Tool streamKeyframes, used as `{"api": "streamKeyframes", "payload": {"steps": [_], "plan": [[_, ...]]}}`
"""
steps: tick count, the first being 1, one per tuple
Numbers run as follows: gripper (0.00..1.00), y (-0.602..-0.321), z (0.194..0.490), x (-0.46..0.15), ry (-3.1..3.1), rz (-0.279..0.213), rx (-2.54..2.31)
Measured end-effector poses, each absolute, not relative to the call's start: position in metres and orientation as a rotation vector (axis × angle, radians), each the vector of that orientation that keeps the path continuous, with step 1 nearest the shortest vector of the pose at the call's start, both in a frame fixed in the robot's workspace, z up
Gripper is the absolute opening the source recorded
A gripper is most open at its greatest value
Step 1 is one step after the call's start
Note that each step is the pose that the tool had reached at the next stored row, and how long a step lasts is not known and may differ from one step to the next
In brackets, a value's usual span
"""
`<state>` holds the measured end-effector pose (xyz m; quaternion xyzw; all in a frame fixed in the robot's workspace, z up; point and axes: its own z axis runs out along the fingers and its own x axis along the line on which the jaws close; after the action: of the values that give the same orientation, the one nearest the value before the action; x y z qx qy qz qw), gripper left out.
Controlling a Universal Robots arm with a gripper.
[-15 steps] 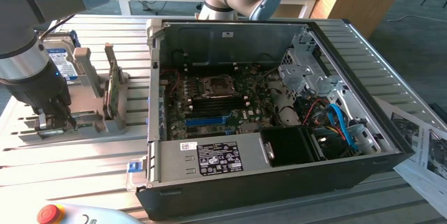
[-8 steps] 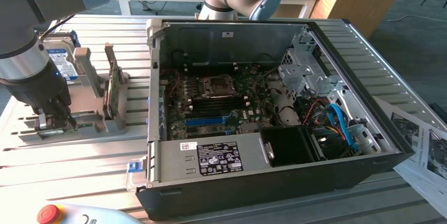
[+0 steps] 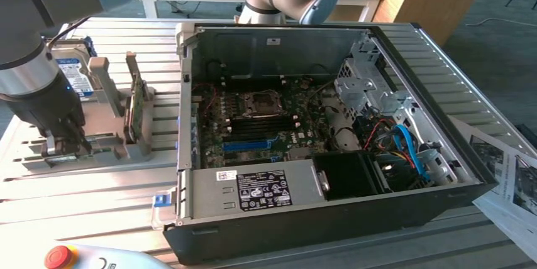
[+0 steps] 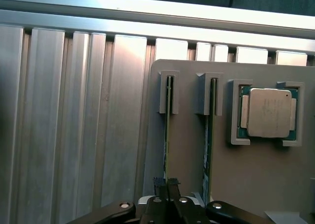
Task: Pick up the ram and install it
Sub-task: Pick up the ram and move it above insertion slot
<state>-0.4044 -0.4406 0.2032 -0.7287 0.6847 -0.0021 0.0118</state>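
Here, low at the exterior view's left, my claw [image 4: 166,185] is pinched together on the thin edge of the ram [image 4: 167,135], which stands edge-up in the grey holder's [image 4: 187,150] slot, presumably so I can grasp it, apart from the open computer case [image 3: 336,225].

1 open PC case [image 3: 336,231] mid-frame, 1 hard drive [image 3: 75,77] upper left, 1 red e-stop [image 3: 59,256] lower left. 1 CPU [image 4: 268,113]. 2 on-edge boards: ram [image 4: 167,130], 2nd card [image 4: 208,135]. 1 gripper [image 4: 166,183].
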Motion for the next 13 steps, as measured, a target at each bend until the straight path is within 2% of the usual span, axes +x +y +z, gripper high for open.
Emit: {"api": "streamKeyframes", "payload": {"steps": [13], "plan": [[0.12,-0.441,0.222,-0.404,2.135,-0.006,-2.272]]}}
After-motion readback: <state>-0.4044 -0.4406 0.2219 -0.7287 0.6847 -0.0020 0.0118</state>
